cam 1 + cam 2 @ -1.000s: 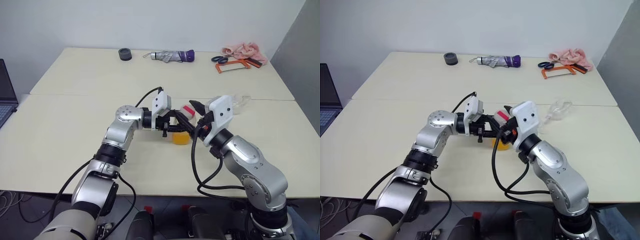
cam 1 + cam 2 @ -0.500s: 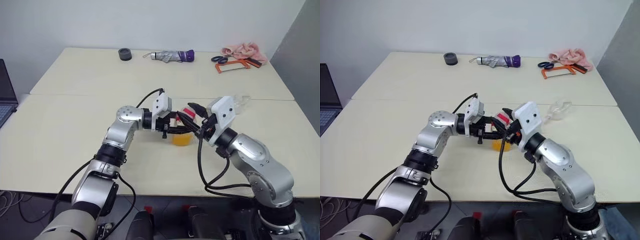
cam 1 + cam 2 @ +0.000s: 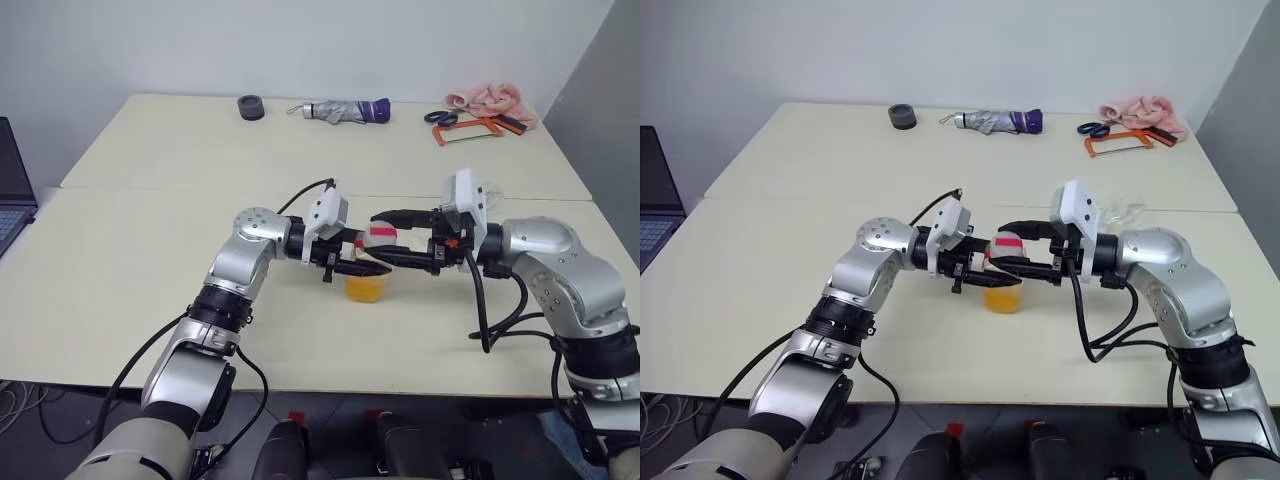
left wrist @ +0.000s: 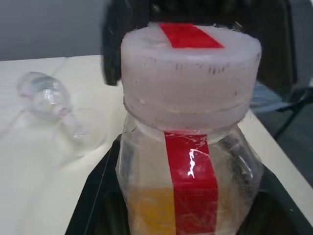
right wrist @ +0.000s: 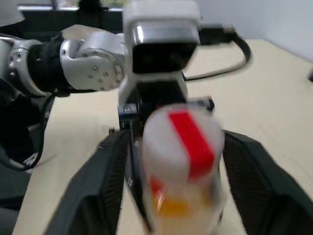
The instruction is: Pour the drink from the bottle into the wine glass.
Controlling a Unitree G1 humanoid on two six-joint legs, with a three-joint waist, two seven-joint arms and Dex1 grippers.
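Note:
The bottle (image 3: 368, 262) is a small clear one with a pale cap and a red strip, and it stands upright well above the table. The orange drink (image 3: 365, 288) fills its lower part. My left gripper (image 3: 358, 263) is shut on the bottle's body, a black finger (image 4: 93, 205) on either side. From the right, my right gripper (image 3: 384, 238) reaches in level. It is open, one finger on each side of the cap (image 5: 181, 142) with gaps between. The wine glass (image 3: 1128, 210) lies on its side on the table behind my right wrist.
Along the far edge lie a black round object (image 3: 250, 107), a folded silver-and-purple umbrella (image 3: 345, 110), scissors (image 3: 438, 117), an orange hacksaw (image 3: 465, 130) and a pink cloth (image 3: 490, 98). A laptop (image 3: 10, 185) sits at the left edge. A seam (image 3: 180, 189) runs between the two tabletops.
My right arm has swung out to the right and its gripper has turned level toward the bottle, opening wide around the cap. The left gripper and bottle have stayed put.

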